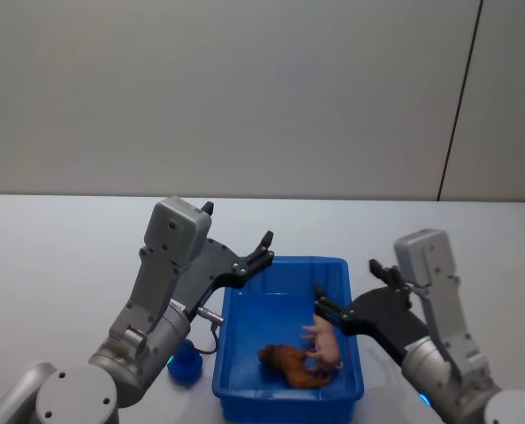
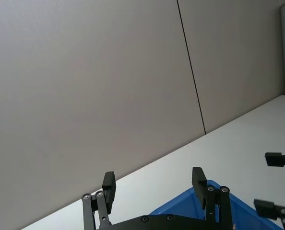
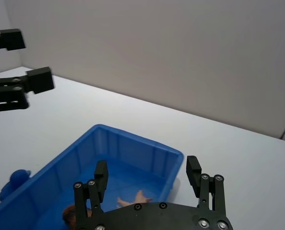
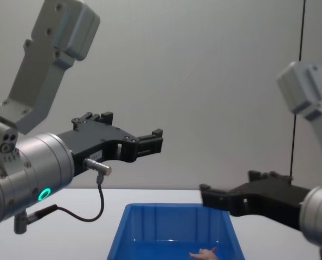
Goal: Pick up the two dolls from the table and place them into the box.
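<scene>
**Both dolls lie in the blue box**

The blue box (image 1: 285, 399) sits on the white tabletop (image 1: 68, 247), its long axis running away from the robot. At its near end the shaggy reddish-brown doll (image 1: 291, 364) lies crosswise along the near wall. Just beside it on the right, the pale pink doll (image 1: 324, 343) lies slanted, legs sticking out. The left end effector (image 1: 261, 249) hangs spread above the box's far left corner. The right end effector (image 1: 323, 305), also spread, hovers over the right rim.
</scene>
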`<state>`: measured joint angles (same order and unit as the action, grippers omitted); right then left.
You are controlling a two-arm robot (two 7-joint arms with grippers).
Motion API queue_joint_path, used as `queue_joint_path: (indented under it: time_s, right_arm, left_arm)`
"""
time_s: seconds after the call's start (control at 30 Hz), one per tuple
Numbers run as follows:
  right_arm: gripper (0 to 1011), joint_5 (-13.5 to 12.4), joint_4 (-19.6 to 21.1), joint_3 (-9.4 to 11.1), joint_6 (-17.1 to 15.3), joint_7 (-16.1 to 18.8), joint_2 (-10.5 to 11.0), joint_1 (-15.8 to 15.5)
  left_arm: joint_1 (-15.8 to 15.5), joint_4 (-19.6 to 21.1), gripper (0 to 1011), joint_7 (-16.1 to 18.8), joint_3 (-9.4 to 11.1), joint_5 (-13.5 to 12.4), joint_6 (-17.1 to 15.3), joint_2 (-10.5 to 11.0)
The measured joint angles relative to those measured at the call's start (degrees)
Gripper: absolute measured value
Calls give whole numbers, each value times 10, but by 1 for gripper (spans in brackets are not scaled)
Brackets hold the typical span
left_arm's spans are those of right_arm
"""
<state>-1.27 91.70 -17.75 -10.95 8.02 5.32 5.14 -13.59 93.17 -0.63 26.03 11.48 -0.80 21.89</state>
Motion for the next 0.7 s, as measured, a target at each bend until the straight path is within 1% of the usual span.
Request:
queue_joint_path:
  time_s: [0.37, 0.57, 0.7]
  right_arm:
    - [1001, -17, 32, 20, 11, -66, 23, -32]
    - [1001, -25, 42, 29, 13, -89, 32, -44]
    - [1001, -28, 46, 32, 13, -98, 36, -49]
  left_arm:
    - [0, 0, 1001, 0, 0, 0, 0, 0]
    - [0, 0, 1001, 0, 0, 0, 0, 0]
    - [0, 0, 1001, 0, 0, 0, 0, 0]
